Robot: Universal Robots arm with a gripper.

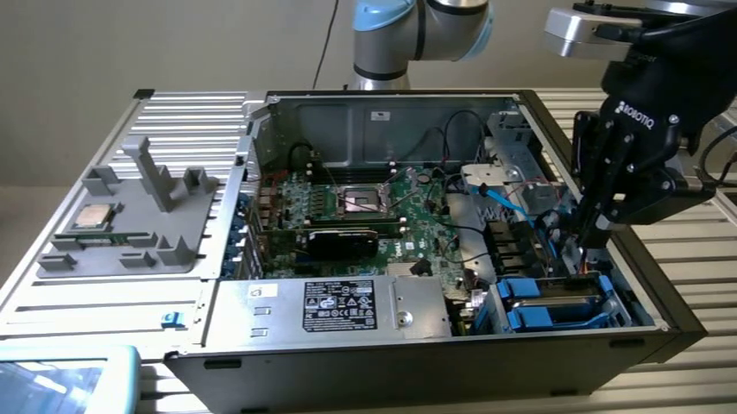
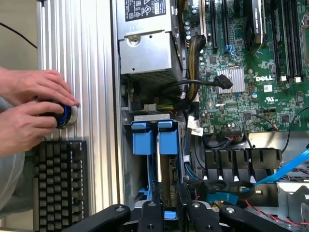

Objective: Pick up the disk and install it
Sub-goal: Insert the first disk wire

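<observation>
One disk (image 1: 557, 304) matters here, and you have it low in the drive bay (image 1: 631, 309) at the case's front corner on the exterior view's right, its blue carrier seated between the bay walls. Your gripper (image 1: 595, 244) stands right over its far end, fingers (image 2: 155, 212) drawn narrow and pointing down toward the carrier's edge — whether they're clamping it, just pressing, or not touching it at all, I can't quite tell from this angle. I'd judge you're in the install step, the pick-up already behind you, with seating the carrier fully home as what's being worked. Room is tight: the bay's metal wall runs close on one side, the blue cable (image 1: 503, 195) and black leads crowd the other, and the power supply (image 1: 335, 307) sits just beside. Above the case it's open. A person's hands (image 2: 30, 108) work a knob (image 2: 65, 115) by the keyboard (image 2: 60, 186), well apart.
</observation>
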